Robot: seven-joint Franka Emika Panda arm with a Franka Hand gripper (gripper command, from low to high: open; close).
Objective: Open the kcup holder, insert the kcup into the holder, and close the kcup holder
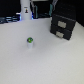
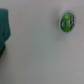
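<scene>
**Pod on bare table, holder shut**

The kcup point(image 1: 30, 41) stands upright on the white table point(image 1: 45, 65), alone, well apart from the holder point(image 1: 63, 25), which sits toward the exterior view's right, further back; both drawer fronts look flush, so the opening step appears not yet done.

The kcup is a small white cylinder with a green top; in the wrist view the kcup point(image 2: 65, 22) shows from above as a round green lid with a pale rim. By its look it is light, thin-walled plastic, rigid enough for a gentle squeeze yet easy to tip or skid on the smooth tabletop; the foil-like lid is probably the weak part, so the sides are the place to take it, low and square across the round body.

The holder is a black, boxy, hard-edged unit with two stacked drawers and light handles; likely heavier than the pod, though a pull on a handle might drag the whole box.

The gripper's fingers are set wide apart at the top of the exterior view, so it is open; one of them, a blurred green and dark shape point(image 2: 5, 30), fills one edge of the wrist view. A white post point(image 1: 25, 11) stands at the back.
</scene>
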